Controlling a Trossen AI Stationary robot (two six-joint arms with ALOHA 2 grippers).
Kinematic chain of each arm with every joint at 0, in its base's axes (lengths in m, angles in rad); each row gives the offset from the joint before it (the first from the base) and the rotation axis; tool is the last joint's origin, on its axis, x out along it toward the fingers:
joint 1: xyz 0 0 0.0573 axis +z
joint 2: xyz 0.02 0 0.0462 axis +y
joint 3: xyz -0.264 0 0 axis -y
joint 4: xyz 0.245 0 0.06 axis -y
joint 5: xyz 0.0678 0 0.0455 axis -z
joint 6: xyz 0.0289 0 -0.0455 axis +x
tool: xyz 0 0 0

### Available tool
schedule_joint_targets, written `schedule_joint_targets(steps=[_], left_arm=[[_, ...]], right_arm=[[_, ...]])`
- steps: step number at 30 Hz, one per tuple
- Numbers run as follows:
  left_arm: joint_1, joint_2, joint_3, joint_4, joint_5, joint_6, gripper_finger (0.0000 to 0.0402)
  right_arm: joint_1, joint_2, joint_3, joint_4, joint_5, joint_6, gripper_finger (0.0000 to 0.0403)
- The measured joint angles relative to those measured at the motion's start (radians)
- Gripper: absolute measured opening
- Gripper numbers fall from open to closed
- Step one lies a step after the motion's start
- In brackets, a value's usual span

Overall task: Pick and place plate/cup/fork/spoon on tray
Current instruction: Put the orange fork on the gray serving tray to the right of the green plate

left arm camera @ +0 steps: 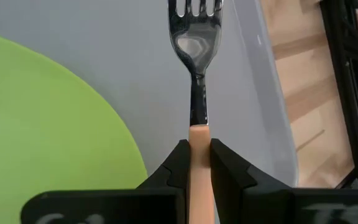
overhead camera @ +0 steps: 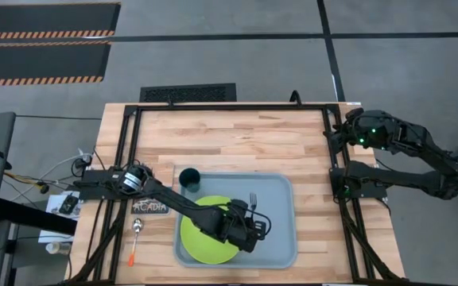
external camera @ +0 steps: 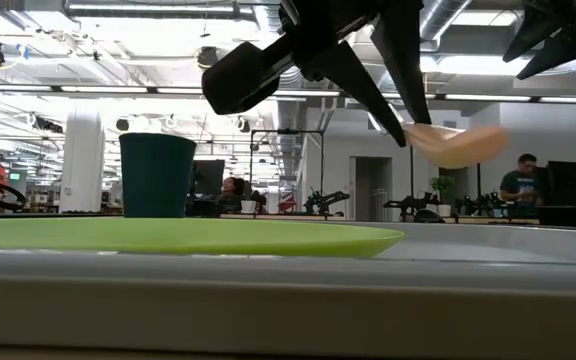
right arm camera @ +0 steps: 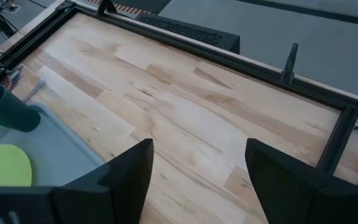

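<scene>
Plate (overhead camera: 201, 234) and cup (overhead camera: 188, 179) sit on tray (overhead camera: 281, 246); left end effector (left arm camera: 197, 163) grips fork (left arm camera: 194, 37) above it; spoon (overhead camera: 136, 235) remains on tabletop (overhead camera: 237, 143) to the left.

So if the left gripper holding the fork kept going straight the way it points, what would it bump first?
Probably the flat floor of the pale grey-blue plastic tray, just beyond the orange-handled silver fork clamped in the left gripper; depth is hard to judge.
</scene>
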Motion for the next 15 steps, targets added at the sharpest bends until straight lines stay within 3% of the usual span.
schedule_joint_targets(steps=[8, 15], left_arm=[[0.01, 0.067, 0.007, 0.08, 0.095, -0.005, 0.0021], [0.011, 0.068, 0.008, 0.061, 0.105, -0.02, 0.0021]], right_arm=[[0.0, 0.0, 0.0, 0.0, 0.005, 0.001, 0.0281], [0.0, 0.0, 0.0, -0.003, 0.006, 0.0, 0.0281]])
